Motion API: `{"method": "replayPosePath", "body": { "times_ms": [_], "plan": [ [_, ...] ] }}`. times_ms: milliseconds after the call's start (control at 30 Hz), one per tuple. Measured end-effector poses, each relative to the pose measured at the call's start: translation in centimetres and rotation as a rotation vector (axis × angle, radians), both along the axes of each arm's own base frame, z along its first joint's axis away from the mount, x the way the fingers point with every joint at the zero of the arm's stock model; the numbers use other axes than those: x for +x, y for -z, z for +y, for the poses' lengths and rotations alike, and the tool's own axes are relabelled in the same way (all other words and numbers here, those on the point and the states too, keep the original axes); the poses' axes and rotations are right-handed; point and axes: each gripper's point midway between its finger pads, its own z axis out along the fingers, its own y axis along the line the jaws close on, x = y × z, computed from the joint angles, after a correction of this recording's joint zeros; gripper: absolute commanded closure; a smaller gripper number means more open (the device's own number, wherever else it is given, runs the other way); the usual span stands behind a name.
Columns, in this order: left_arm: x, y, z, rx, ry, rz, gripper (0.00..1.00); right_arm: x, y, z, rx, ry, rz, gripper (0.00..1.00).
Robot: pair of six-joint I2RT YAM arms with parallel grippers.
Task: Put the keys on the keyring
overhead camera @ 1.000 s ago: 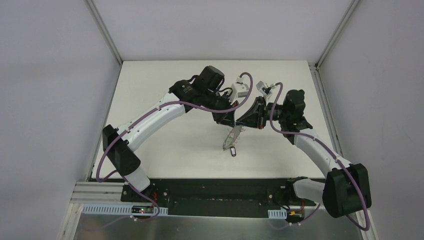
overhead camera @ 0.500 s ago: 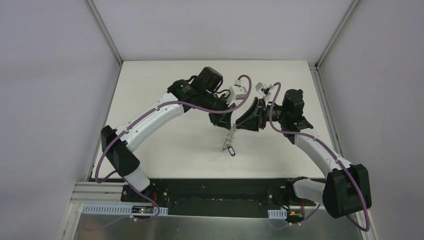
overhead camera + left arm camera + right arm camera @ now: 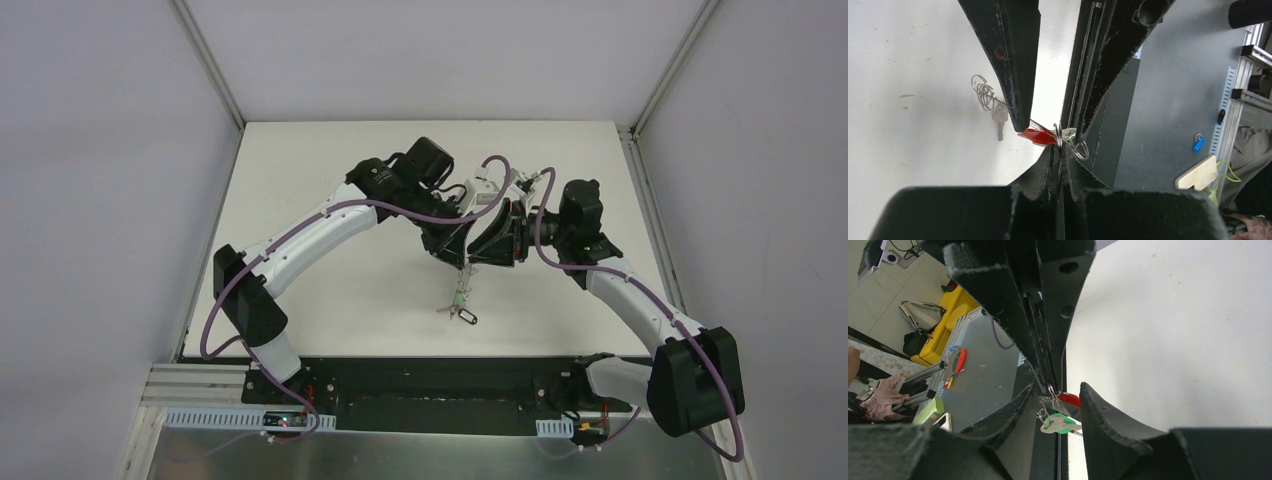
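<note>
My left gripper (image 3: pixel 1059 146) is shut on the thin wire of the keyring (image 3: pixel 459 290), which hangs below it over the white table (image 3: pixel 330 290). A red key (image 3: pixel 1038 135) and a green key (image 3: pixel 1060 424) dangle right at the grip. The black key (image 3: pixel 466 318) hangs lowest. A silver key with wire loops (image 3: pixel 993 105) shows further down. My right gripper (image 3: pixel 1057 386) faces the left one tip to tip and stands open. The green key hangs below its fingers (image 3: pixel 1103 425), touching neither. In the top view both grippers (image 3: pixel 470 252) meet mid-table.
Past the table's near edge lie a grey metal plate (image 3: pixel 983 370), a blue tag (image 3: pixel 1198 144) and a cream object (image 3: pixel 1200 172). White walls and aluminium rails (image 3: pixel 205 60) enclose the table on three sides.
My right gripper has gone from shut to open, letting go at the ring. Both arms have drawn closer together and the ring with its keys now hangs lower from the left gripper.
</note>
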Motion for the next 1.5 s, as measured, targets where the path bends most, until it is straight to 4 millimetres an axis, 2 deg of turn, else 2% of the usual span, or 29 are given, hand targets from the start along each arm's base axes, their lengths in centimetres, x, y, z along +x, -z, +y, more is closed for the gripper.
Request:
{"method": "replayPosePath", "body": {
  "times_ms": [367, 1200, 1500],
  "plan": [
    [-0.2, 0.2, -0.2, 0.000, 0.000, 0.028, 1.00, -0.6, -0.4, 0.3, 0.005, -0.032, -0.008, 0.73],
    [0.0, -0.2, -0.4, -0.009, -0.008, 0.028, 1.00, -1.1, 0.2, 0.4, -0.011, -0.048, 0.018, 0.73],
    [0.0, -0.2, -0.4, -0.011, -0.008, 0.029, 1.00, -1.0, -0.3, 0.5, -0.007, -0.048, 0.008, 0.73]
  ]
}}
